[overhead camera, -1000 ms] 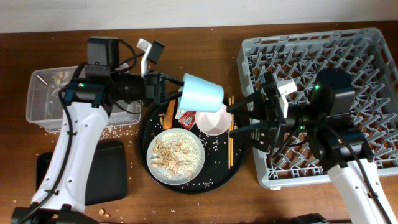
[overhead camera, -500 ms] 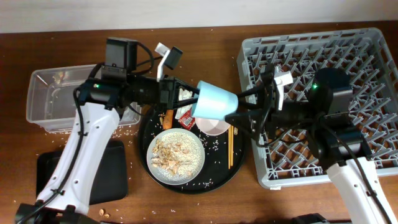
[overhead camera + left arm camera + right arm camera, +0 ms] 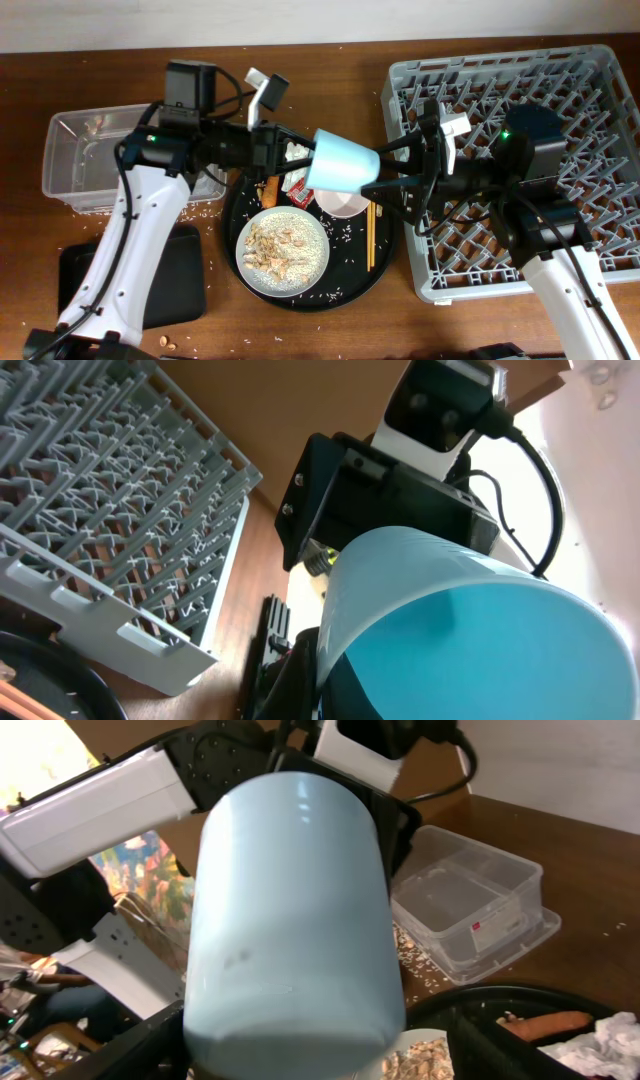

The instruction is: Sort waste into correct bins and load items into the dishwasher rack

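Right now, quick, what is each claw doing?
Left claw: closed on the small blue cup.
Right claw: open, its fingers either side of the cup's base.

The small blue cup (image 3: 480, 630) fills the foreground, perhaps touching the black arm (image 3: 390, 500) behind, dishwasher rack (image 3: 110, 500) at left.

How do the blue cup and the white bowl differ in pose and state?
The cup is pale blue and tall; the bowl is white and wide. The cup is in the air, tipped on its side; the bowl sits upright on the round black tray. The left gripper grips the cup, with the right gripper spread around its other end; no gripper touches the bowl. Neither is in the rack yet.
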